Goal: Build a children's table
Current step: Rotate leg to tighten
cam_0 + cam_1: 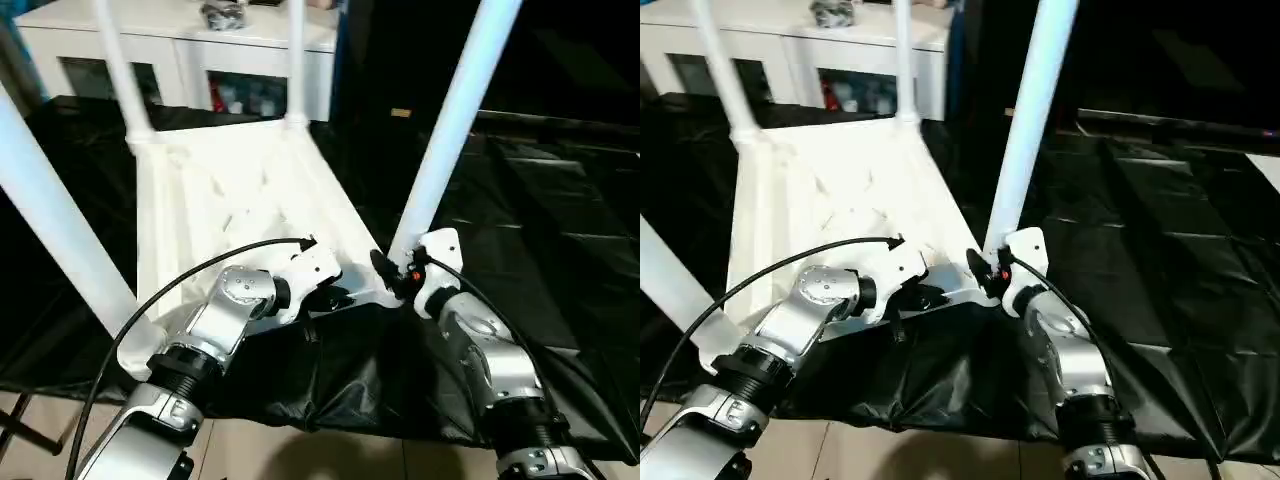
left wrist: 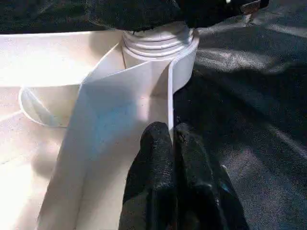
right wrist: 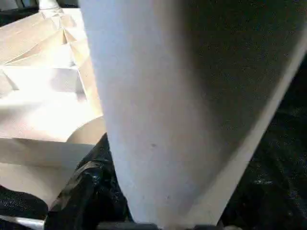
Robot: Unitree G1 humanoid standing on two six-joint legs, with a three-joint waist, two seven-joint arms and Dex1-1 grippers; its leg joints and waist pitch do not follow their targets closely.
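The table top [image 1: 230,200] lies upside down on black sheeting [image 1: 540,200], its four legs standing up. The left gripper [image 2: 170,136] is clamped on the top's thin near rim. The right gripper [image 1: 398,275] is nearly closed beside the near right leg [image 1: 450,130] low down; whether it grips, I cannot tell.

Four upright legs fence the upturned table top [image 1: 230,190]: far ones at eleven [image 1: 125,75] and twelve [image 1: 296,60], near ones at nine [image 1: 55,220] and two [image 1: 450,130]. Open black sheet [image 1: 540,220] lies at three.
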